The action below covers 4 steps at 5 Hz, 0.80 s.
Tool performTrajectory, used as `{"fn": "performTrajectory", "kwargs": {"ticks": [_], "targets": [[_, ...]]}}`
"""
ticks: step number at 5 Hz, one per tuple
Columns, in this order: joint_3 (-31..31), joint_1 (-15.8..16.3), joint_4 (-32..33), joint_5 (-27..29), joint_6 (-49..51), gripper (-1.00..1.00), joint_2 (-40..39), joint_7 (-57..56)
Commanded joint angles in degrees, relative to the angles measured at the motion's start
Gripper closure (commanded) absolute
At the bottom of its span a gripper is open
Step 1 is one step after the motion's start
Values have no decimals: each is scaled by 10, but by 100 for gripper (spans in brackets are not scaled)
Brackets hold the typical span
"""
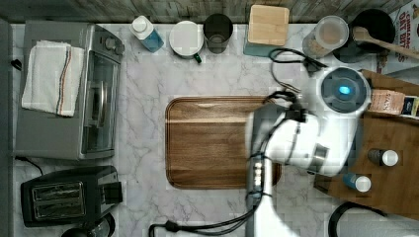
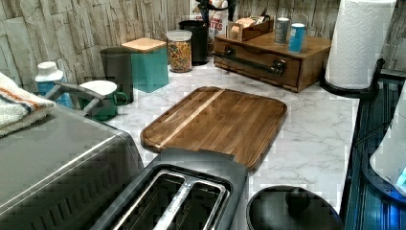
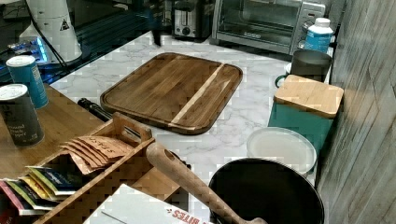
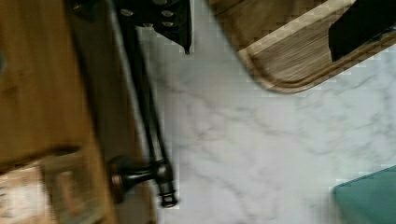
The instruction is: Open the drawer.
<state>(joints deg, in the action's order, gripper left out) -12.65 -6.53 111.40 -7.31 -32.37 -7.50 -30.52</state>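
Hovering over the drawer [image 2: 256,61]'s black bar handle [image 4: 150,116], the gripper [image 4: 261,25], its jaws open, could slip off the thin bar beside the cutting board [image 4: 299,42].

A cereal box [image 1: 402,29] at the top view's right edge reads "OAT BITES", with "BITES" also readable on it in the right view, and a brown packet [image 3: 100,145] in the wooden caddy seems to read "STASH".
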Motion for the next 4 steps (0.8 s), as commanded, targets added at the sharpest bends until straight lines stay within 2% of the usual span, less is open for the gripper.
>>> {"fn": "performTrajectory", "kwargs": {"ticks": [1, 2, 4], "targets": [[-17, -50, -10, -13, -29, -100, -27, -98], [-14, -54, 16, -20, -68, -100, -17, -112], [-10, -63, 10, 6, -64, -100, -18, -163]]}}
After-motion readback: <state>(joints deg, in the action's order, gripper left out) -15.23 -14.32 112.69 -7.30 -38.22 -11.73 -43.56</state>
